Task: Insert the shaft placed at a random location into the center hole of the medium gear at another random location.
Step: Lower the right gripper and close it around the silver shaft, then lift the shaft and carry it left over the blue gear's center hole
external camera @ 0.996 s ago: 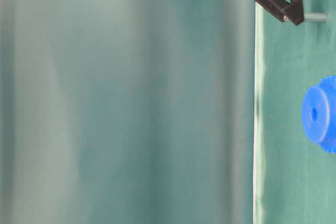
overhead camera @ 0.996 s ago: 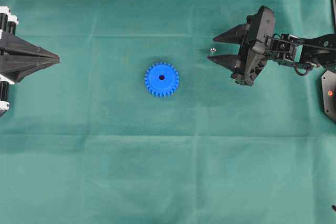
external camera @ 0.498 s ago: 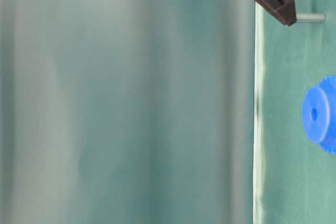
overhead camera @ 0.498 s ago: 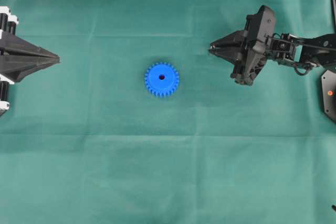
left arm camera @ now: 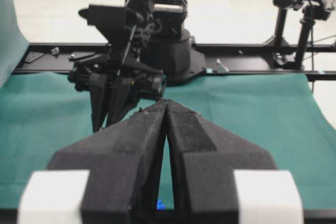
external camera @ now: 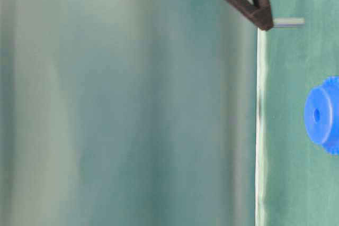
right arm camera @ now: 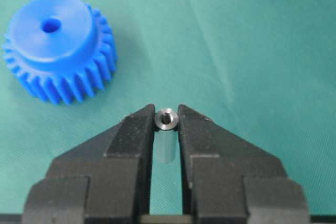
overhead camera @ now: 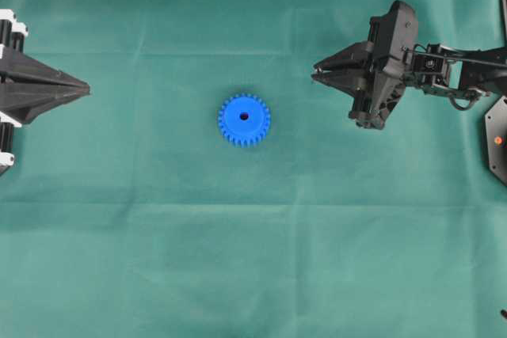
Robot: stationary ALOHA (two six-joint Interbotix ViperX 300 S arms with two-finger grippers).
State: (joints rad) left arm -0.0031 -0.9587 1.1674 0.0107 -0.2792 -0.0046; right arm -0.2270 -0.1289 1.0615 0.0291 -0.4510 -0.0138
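The blue medium gear point(overhead camera: 244, 119) lies flat on the green cloth, its dark center hole point(overhead camera: 244, 116) facing up; it also shows in the right wrist view point(right arm camera: 56, 53) and at the table-level view's right edge point(external camera: 323, 115). My right gripper point(overhead camera: 316, 77) is shut on the silvery shaft point(right arm camera: 167, 118), pinched at the fingertips and hanging below them, lifted off the cloth point(external camera: 288, 23), to the right of the gear. My left gripper point(overhead camera: 83, 89) is shut and empty at the far left, its tips together in the left wrist view point(left arm camera: 166, 102).
The green cloth point(overhead camera: 253, 235) covers the whole table. A black base plate point(overhead camera: 497, 140) sits at the right edge. The right arm point(left arm camera: 131, 51) stands across the table in the left wrist view.
My right gripper closed on the shaft, which stood on the cloth between its open fingers, and has lifted it off the cloth. The left gripper and gear have not moved.
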